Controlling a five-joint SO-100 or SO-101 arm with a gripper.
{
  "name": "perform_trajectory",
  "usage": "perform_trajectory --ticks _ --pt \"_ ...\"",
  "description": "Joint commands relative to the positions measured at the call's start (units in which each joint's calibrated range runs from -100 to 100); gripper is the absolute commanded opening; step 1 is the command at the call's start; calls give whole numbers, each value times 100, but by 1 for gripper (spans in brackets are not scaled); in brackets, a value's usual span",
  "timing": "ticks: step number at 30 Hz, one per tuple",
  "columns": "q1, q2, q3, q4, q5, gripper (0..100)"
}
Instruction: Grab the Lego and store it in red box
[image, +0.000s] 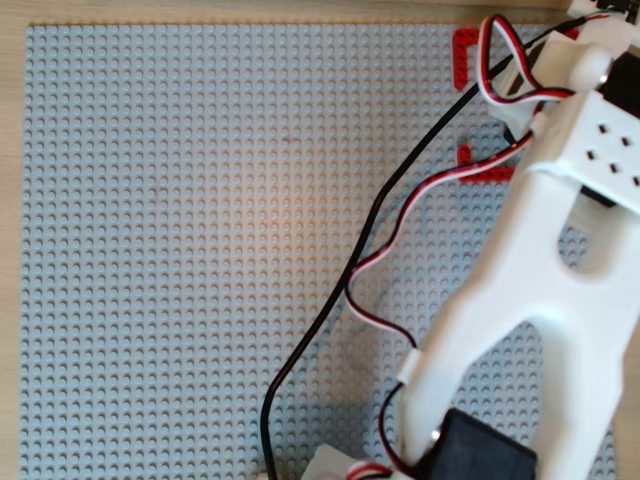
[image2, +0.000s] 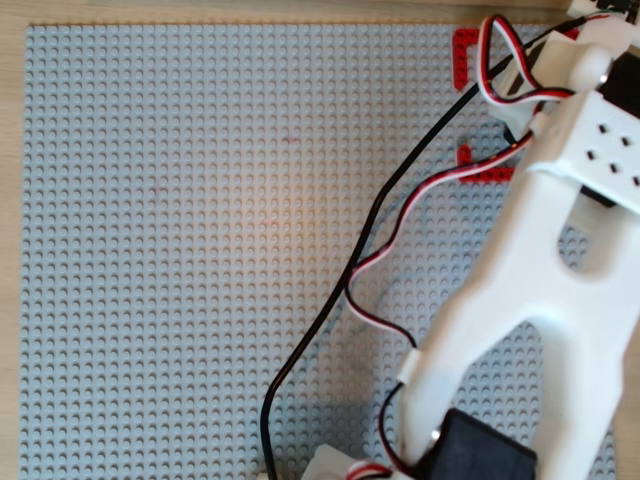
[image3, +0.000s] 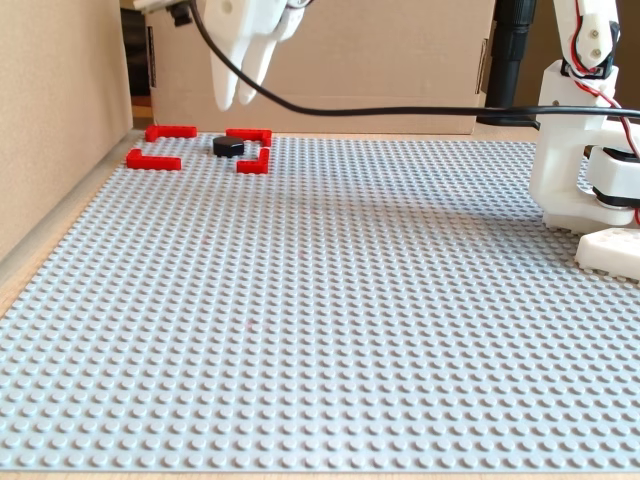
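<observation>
In the fixed view the black Lego (image3: 228, 146) lies on the grey baseplate (image3: 330, 300), inside the red box (image3: 152, 160) and close to its right-hand corner pieces (image3: 255, 163). My white gripper (image3: 238, 102) hangs a little above the box, almost over the Lego. Its fingertips (image3: 225, 98) are nearly together, with nothing between them. In both overhead views only two red corner pieces (image: 465, 45) (image2: 485, 172) show at the top right. The white arm (image: 540, 300) (image2: 540, 300) hides the Lego and the gripper's fingers there.
A cardboard wall (image3: 50, 120) runs along the left and a cardboard box (image3: 380, 60) stands behind the plate. A black cable (image3: 400, 110) spans the air to the arm's base (image3: 590, 170) at the right. Cables (image: 330, 300) also cross the plate in both overhead views.
</observation>
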Motion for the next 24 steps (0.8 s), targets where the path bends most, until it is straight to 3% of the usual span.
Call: perform_trajectory --ticks 1,10,24 --pt "-82 -1004 -782 836 -313 2" --pt "-961 -2945 -982 2959 -360 1" --pt "-2129 -7123 1618 3064 -407 1"
